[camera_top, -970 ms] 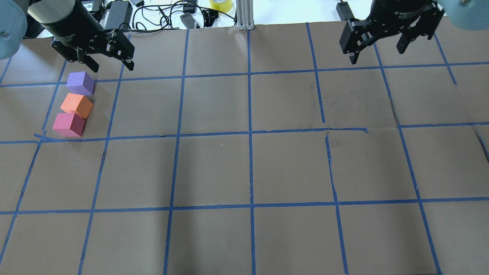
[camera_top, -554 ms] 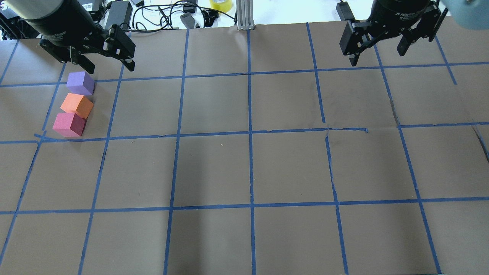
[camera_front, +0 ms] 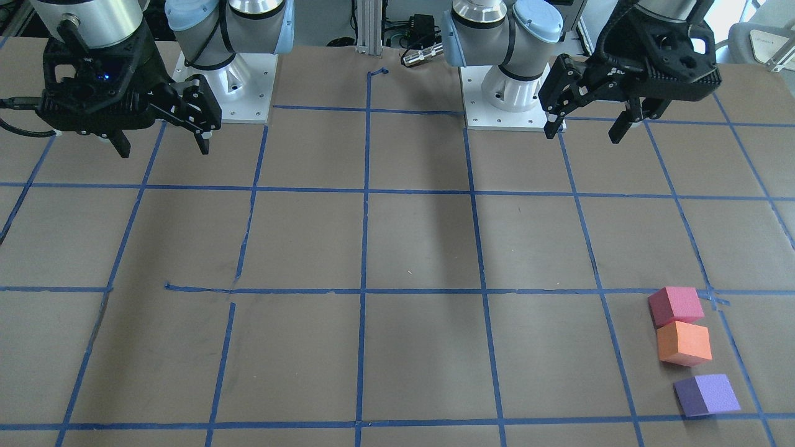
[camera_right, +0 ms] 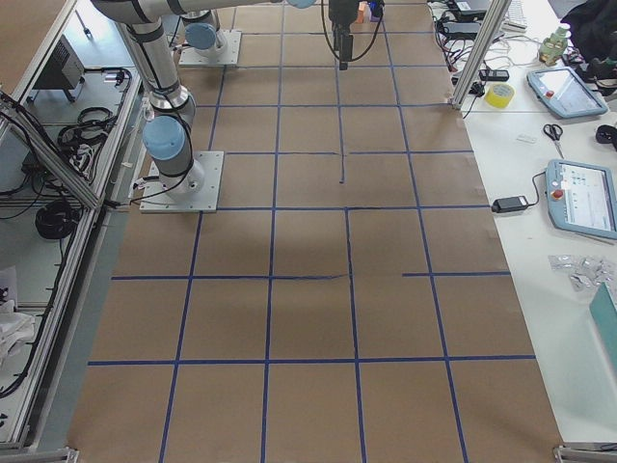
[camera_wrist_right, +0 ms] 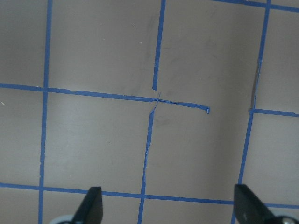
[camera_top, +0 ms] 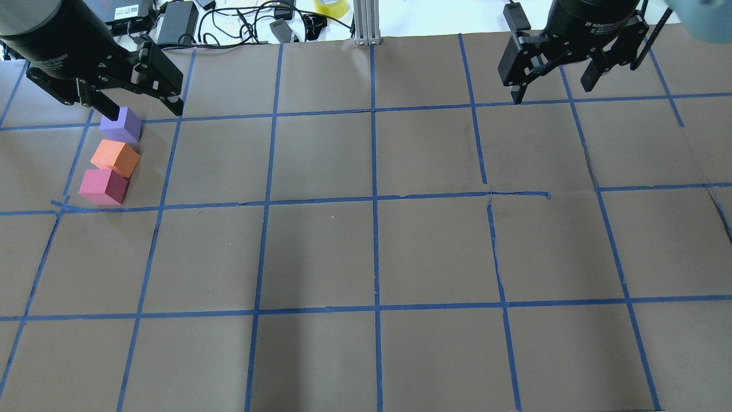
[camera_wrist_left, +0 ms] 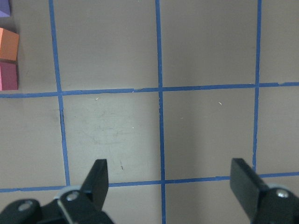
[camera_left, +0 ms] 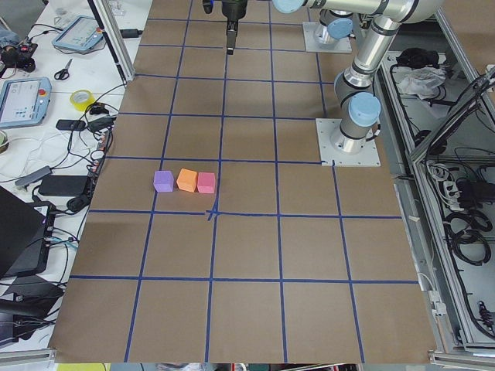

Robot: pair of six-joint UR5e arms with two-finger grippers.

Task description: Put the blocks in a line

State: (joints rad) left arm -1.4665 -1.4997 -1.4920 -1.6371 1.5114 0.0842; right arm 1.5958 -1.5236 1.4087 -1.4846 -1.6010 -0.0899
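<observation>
Block row (camera_top: pixel 114 158) beside tape crossing (camera_top: pixel 62 207)

The blue-gridded table (camera_top: pixel 320 252) bears purple block (camera_top: pixel 121 127), orange block (camera_top: pixel 115 158) and pinkish-red block (camera_top: pixel 103 186) in line.

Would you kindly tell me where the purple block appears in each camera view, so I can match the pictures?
Front-facing: purple block at lower right, near the bottom edge.
Overhead: far left, upper part.
Exterior left: left of centre.
Exterior right: I cannot make it out.
Left wrist: top left corner, cropped.
Right wrist: not in it.
Shared landmark: the orange block, its neighbour in the row.
</observation>
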